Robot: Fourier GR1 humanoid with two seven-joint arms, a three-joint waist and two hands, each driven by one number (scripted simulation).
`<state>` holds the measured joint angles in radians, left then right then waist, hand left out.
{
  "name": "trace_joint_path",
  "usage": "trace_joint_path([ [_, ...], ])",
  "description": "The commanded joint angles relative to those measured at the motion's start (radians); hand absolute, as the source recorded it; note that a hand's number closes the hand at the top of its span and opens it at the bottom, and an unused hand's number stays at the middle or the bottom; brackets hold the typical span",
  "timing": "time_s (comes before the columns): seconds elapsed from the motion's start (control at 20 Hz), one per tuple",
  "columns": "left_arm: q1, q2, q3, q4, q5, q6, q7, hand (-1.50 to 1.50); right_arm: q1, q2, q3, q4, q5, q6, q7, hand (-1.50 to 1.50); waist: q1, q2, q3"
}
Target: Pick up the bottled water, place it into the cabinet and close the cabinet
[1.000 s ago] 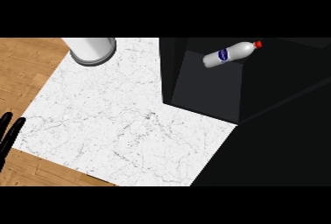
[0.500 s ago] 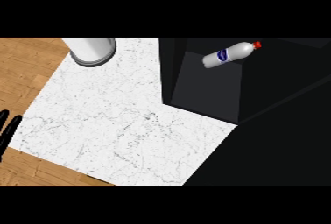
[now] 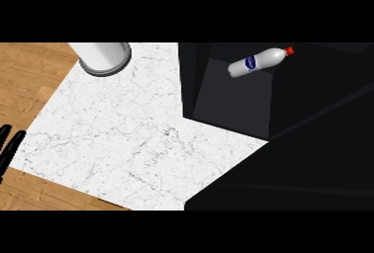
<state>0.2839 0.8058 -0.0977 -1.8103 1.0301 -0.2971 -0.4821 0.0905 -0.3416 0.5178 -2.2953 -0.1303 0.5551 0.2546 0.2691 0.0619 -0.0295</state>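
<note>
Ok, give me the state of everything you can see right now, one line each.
Bottled water: lying on its side inside the dark cabinet, red cap toward upper right, not held.
Cabinet: open, bottle already inside.
White cylinder: upright at the counter's top edge, untouched.
Left robot hand: fingers straight, resting at the left edge, holding nothing.
Right robot hand: not in view.

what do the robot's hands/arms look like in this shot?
Little is visible. Only the left hand shows, at the view's left edge: slim black fingers, smooth and rounded, with no markings or cables to be seen. Its palm and forearm are cut off by the edge. The right hand and both forearms do not show.
</note>
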Motion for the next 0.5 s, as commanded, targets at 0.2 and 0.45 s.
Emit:
trace_joint_path([
  [0.2, 0.000, -0.007, 0.009, 0.027, 0.018, -0.018, -0.003, -1.50, -0.228, 0.155, -0.060, 0.274, 0.001, -0.124, 0.161, 1.50, -0.005, -0.002, 0.013],
  [0.45, 0.007, -0.007, 0.012, 0.040, 0.017, -0.017, -0.002, -1.50, -0.385, 0.260, -0.163, 0.395, 0.048, -0.238, 0.203, 1.50, -0.025, -0.013, 0.017],
])
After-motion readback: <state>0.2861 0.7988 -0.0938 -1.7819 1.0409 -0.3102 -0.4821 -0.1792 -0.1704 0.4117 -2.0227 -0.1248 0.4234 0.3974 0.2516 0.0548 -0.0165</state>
